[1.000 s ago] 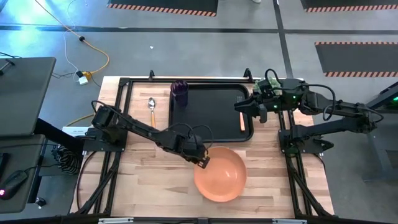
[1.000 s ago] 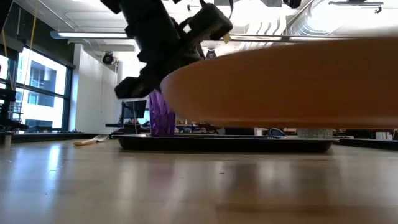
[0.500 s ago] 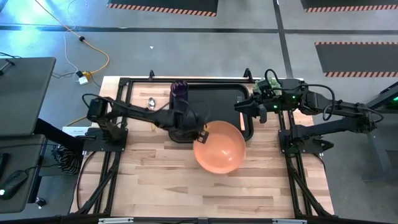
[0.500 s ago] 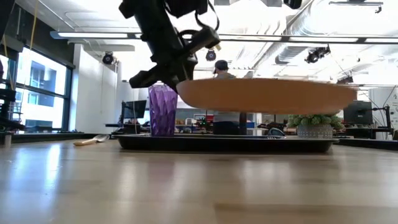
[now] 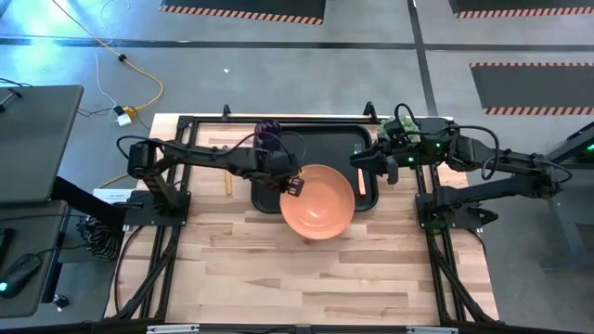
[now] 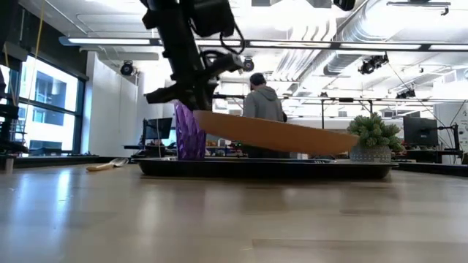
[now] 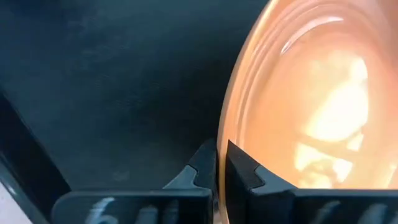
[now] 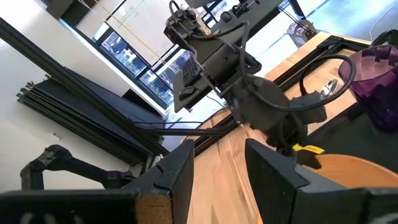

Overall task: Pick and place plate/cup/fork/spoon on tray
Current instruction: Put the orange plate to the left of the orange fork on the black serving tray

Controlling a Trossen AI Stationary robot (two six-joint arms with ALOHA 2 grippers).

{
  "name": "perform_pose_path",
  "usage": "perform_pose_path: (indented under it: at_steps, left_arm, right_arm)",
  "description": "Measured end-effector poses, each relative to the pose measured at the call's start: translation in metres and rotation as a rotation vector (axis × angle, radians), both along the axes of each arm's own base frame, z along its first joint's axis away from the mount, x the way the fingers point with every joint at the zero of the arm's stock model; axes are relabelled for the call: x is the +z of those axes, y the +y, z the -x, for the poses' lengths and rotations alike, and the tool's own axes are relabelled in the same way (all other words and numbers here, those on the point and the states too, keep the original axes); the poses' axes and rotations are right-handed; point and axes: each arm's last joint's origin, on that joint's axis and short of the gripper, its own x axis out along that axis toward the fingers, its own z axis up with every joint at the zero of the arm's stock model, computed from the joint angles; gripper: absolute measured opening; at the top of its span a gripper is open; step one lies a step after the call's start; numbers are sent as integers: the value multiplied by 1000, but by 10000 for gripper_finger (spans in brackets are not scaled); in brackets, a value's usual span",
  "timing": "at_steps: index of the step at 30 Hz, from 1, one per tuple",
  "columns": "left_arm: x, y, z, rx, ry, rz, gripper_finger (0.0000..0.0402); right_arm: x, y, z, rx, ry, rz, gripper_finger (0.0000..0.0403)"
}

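Note:
My left gripper [image 5: 293, 185] is shut on the orange plate [image 5: 318, 202], which hangs over the near half of the black tray [image 5: 320, 144]; the plate's near part juts past the tray's near rim. The purple cup [image 5: 267, 134] stands upright in the tray's far left corner. The fork's orange handle [image 5: 361, 178] lies on the tray's right side. Left of the tray, the spoon's handle [image 5: 227, 186] lies on the table, its bowl hidden by my left arm. My right gripper [image 8: 217, 168] hangs open above the tray's far right corner. My left gripper pinches the plate's rim [image 7: 219, 134] on the plate's left side between its two fingers, one finger on the upper face and one underneath. The fingers slant down from the table's left. The plate [image 6: 270, 134] is lifted clear of the tray, tilted, its right side lower.
The tray's raised rim [image 6: 263, 169] lies just under the plate's low side. A black frame runs along the table's left, far and right edges. A person [image 6: 263, 109] stands in the room beyond the table. Bare wood stretches along the near half [image 5: 306, 278].
My left gripper has carried the plate toward the table's far edge and a little left, from over the bare wood to over the tray, staying shut on the rim. The plate, level before, now tips down toward the right.

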Motion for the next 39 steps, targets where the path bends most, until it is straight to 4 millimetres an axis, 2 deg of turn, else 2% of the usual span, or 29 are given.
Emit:
perform_pose_path:
  at_steps: [8,19,29,39]
  left_arm:
    - [-9,10,13,38,-22,19,1]
    - [-6,37,25,117,-17,11,1]
    - [-5,60,28,189,-63,16,1]
    - [-19,72,16,213,-112,11,1]
  right_arm:
    - [-2,0,0,0,15,1,135]
    - [-2,0,0,0,17,-1,135]
    - [-2,0,0,-1,16,-2,135]
    - [-1,0,0,-1,15,-1,135]
